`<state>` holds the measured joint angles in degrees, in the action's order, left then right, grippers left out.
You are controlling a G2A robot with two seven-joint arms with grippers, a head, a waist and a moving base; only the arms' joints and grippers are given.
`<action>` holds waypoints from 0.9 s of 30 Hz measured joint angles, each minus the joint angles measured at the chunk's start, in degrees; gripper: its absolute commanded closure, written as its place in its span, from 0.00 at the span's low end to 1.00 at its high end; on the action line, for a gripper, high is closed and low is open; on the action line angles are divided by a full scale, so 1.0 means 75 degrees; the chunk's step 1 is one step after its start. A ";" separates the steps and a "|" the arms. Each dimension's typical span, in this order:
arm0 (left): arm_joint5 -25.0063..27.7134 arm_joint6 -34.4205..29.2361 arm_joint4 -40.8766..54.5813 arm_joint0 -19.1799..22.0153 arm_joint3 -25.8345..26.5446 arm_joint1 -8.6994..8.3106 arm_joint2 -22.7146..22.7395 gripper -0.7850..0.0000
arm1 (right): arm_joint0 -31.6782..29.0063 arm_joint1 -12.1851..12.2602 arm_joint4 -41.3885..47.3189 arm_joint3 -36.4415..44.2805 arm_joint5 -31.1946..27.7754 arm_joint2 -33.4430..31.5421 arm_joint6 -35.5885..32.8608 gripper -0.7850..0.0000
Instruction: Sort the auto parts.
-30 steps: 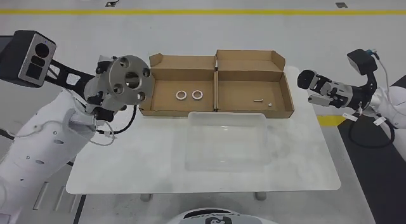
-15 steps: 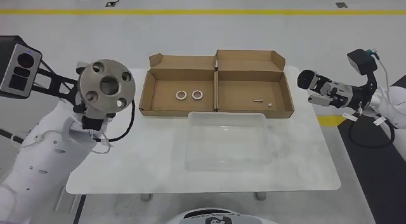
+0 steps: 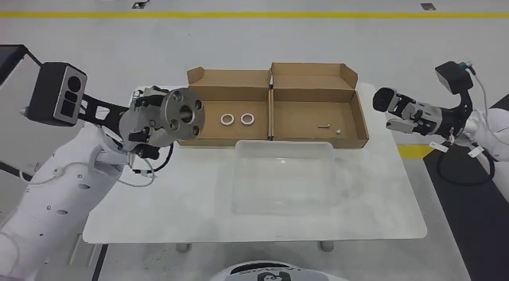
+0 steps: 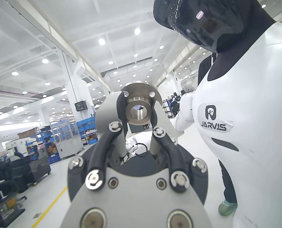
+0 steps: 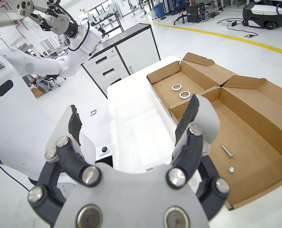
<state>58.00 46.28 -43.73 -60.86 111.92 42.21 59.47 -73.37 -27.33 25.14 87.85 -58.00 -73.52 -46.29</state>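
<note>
Two open cardboard boxes (image 3: 270, 110) sit side by side on the counter (image 3: 159, 201), one with two metal rings (image 3: 227, 119), the other a bolt (image 3: 324, 126) and nut (image 3: 339, 131); a clear tray (image 3: 282, 173) lies in front. The left gripper (image 4: 138, 100) clamps a flanged metal hub (image 3: 181, 114) above the counter's left edge, bolt-hole face tilted toward the boxes. The right gripper (image 5: 133, 112) hangs wide open off the right side.

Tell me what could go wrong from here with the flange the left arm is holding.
1. The left gripper pinches the metal flange only by its narrow hub, so the wide disc might twist or slip out.
2. The flange hangs near the outer wall of the left box. Lowered carelessly, it could clip the cardboard or land on the two rings inside.
</note>
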 measured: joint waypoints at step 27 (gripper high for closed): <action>0.0000 0.0001 0.1138 -0.0296 0.0680 0.0595 0.0531 1.00 | 0.0000 0.0000 0.0000 0.0000 0.0000 0.0000 0.0000 0.00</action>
<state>58.00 46.29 -35.19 -63.08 117.03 46.67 63.45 -73.37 -27.33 25.14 87.85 -58.00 -73.52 -46.29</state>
